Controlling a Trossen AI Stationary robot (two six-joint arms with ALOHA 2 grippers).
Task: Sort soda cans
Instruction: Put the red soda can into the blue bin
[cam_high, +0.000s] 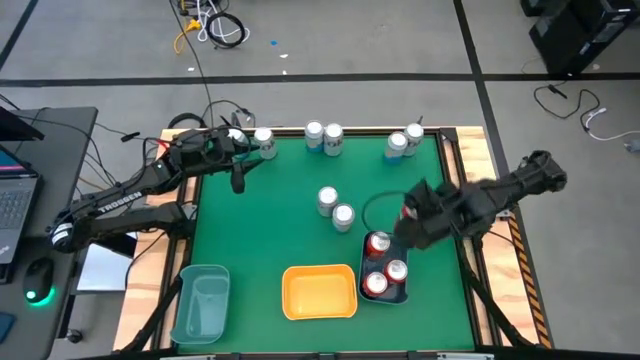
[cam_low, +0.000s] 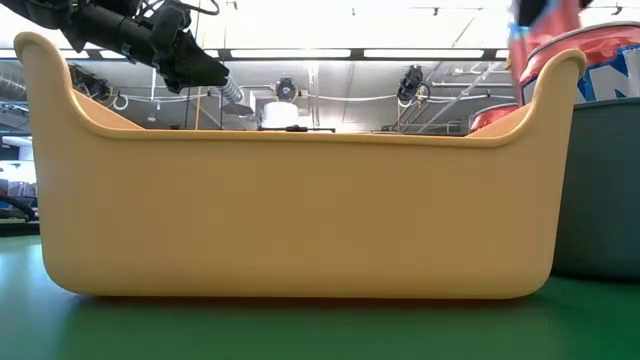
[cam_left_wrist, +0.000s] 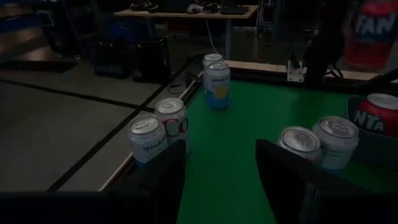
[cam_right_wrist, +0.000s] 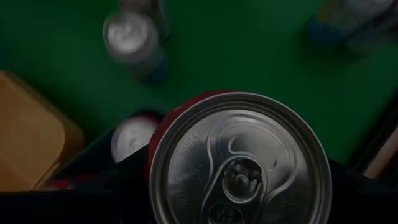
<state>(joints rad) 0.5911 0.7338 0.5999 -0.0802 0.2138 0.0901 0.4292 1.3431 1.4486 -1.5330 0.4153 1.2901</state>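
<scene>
Evidently the right gripper (cam_high: 408, 214) is clamped on a red soda can (cam_right_wrist: 239, 160), carried above the dark bin (cam_high: 400, 293) where three red cans (cam_high: 378, 243) already stand, so colours stay grouped. The left gripper (cam_left_wrist: 217, 168), jaws apart and empty, faces silver cans (cam_high: 334, 207) on the green table (cam_high: 270, 220), probably lining up a pick. The yellow bin (cam_high: 320, 292) and teal bin (cam_high: 204, 300) hold nothing yet.

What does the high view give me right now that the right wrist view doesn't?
Only the high view shows the left gripper open at the table's far left corner, the teal bin, and the silver cans along the far edge. Only the right wrist view shows the red can filling the frame top-on, gripped by the right gripper. Both show the yellow bin, the dark bin with red cans inside, and the two silver cans mid-table.
</scene>
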